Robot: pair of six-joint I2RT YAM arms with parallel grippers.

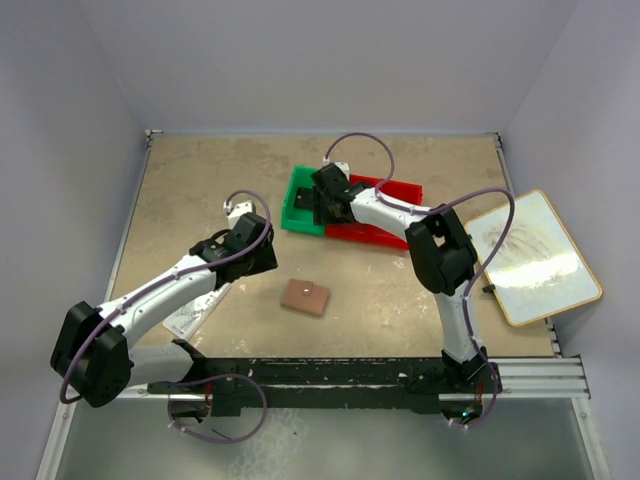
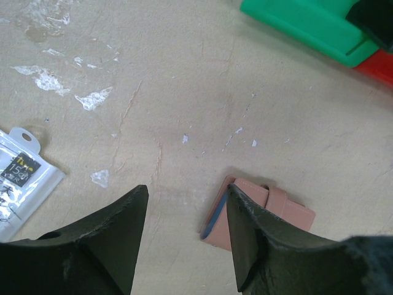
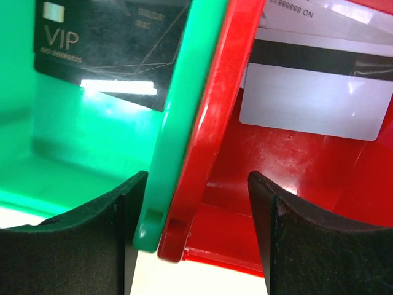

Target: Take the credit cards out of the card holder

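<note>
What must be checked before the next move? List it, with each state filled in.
1. The card holder lies free on the table, held by nothing: ok.
2. The left jaws are open and empty, above the table close to the card holder: ok.
3. The right jaws are open and empty, astride the touching walls of the green bin and the red bin: ok.
4. The black VIP card lies in the green bin and the silver card in the red bin: ok.
5. Any cards left inside the card holder: cannot tell.
6. The white packet lies apart from the card holder: ok.
</note>
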